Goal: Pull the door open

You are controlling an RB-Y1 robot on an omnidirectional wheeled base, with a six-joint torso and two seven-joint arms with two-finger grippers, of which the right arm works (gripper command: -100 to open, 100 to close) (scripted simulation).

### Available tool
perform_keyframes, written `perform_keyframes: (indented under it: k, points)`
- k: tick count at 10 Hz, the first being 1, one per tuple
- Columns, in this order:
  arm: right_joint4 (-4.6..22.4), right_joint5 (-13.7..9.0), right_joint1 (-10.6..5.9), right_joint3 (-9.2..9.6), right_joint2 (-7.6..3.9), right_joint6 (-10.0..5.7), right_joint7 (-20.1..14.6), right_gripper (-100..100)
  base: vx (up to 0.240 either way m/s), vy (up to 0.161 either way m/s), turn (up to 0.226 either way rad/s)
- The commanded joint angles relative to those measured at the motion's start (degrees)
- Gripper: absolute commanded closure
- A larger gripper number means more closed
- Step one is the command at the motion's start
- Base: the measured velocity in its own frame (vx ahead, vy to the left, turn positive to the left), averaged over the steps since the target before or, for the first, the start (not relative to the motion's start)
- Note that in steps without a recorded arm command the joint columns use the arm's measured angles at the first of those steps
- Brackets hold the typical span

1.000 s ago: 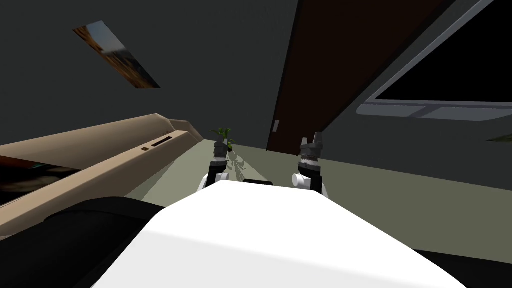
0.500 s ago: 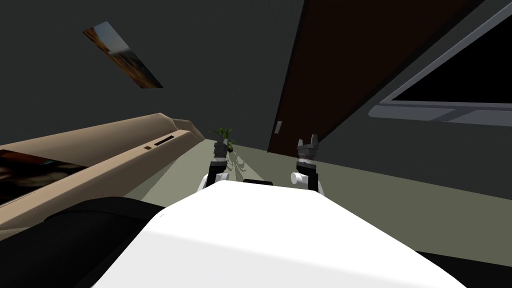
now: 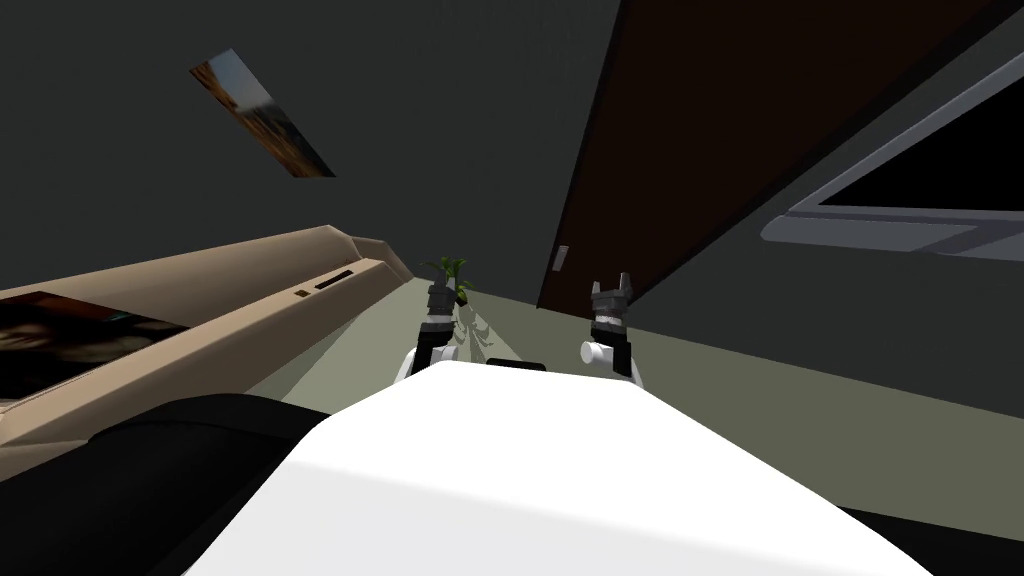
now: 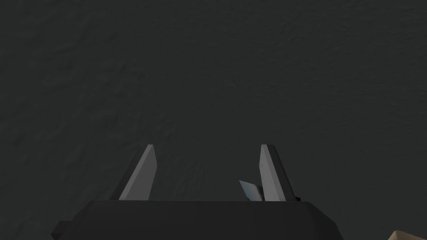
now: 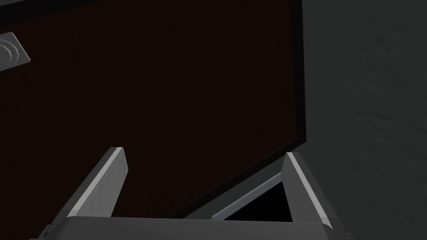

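1. Our right gripper [image 5: 204, 152], fingers spread and empty, faces the brown door [image 5: 167, 91], apart from it.
2. Its handle plate [image 3: 560, 257] lies ahead, left of that gripper.
3. Our left gripper [image 4: 206, 146] is spread too.

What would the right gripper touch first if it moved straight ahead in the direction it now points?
Most likely the flat panel of the dark brown door, well aside from its grey handle plate. The right gripper is open, with nothing between it and the door, though depth is unclear.

no writing can be read; none on the door [image 3: 700, 130] or the wall picture [image 3: 262, 116]
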Motion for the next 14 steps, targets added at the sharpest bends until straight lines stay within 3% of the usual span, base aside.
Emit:
perform_keyframes:
  k: [1,8,14]
  points:
    - [1.9,-1.57,-1.0,-0.52,-0.31,0.38,-2.38,-100,0.093,-0.02,0.08]
    - [12.06,-8.55,-6.3,-2.84,-1.08,1.05,-12.32,-100,0.093,-0.035,0.081]
    - [20.81,-14.56,-10.86,-4.84,-1.04,1.62,-20.87,-100,0.097,-0.037,0.081]
